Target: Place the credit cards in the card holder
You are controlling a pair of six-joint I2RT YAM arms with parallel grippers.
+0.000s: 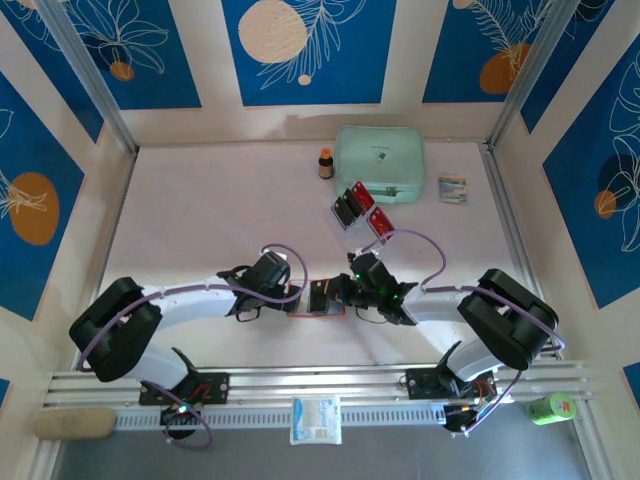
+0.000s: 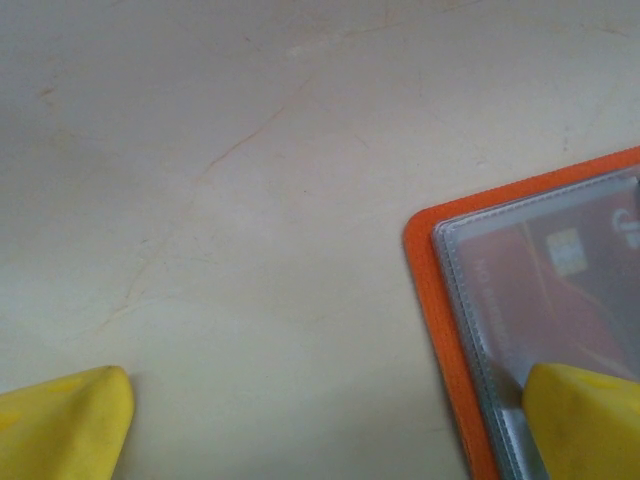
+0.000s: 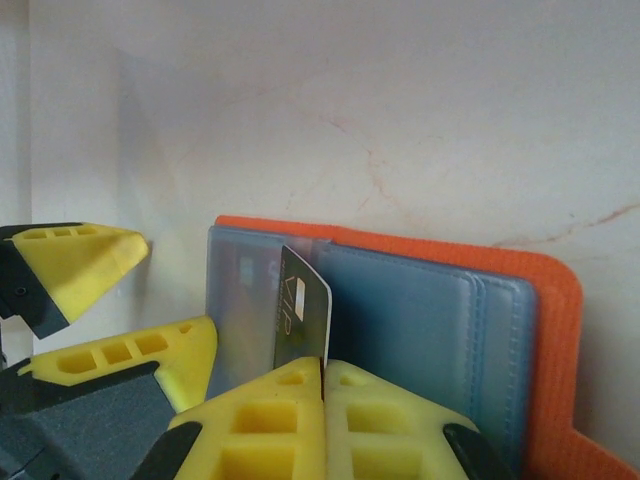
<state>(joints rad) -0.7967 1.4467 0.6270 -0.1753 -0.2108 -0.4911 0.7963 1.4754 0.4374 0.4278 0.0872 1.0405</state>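
Blue leaf-patterned panels (image 1: 300, 50) wall in a pale marbled table (image 1: 200, 200). From the near rail the left arm (image 1: 180, 300) and right arm (image 1: 450, 300) reach in to meet at its middle. A mint-green pouch (image 1: 380, 160), the biggest loose thing, lies toward one o'clock from that meeting point. The spare credit cards (image 1: 358, 210), red and black, sit just in front of it. The card holder (image 1: 318, 308) lies open and flat where the arms meet, largely covered from above. The left gripper (image 1: 297, 293) is spread wide and grasps nothing. Its wrist camera shows one yellow finger (image 2: 585, 420) at five o'clock overlapping the holder's clear sleeve and the other at seven o'clock over bare table. A red card (image 2: 560, 290) already sits under that sleeve, a detail too small to make out from above. The right gripper (image 3: 322, 385) is closed tight on a black card (image 3: 300, 320), pinched by its lower edge. The card's upper end stands over the seam between the clear sleeve and the grey-blue pockets. Whether its tip is inside a pocket cannot be told.
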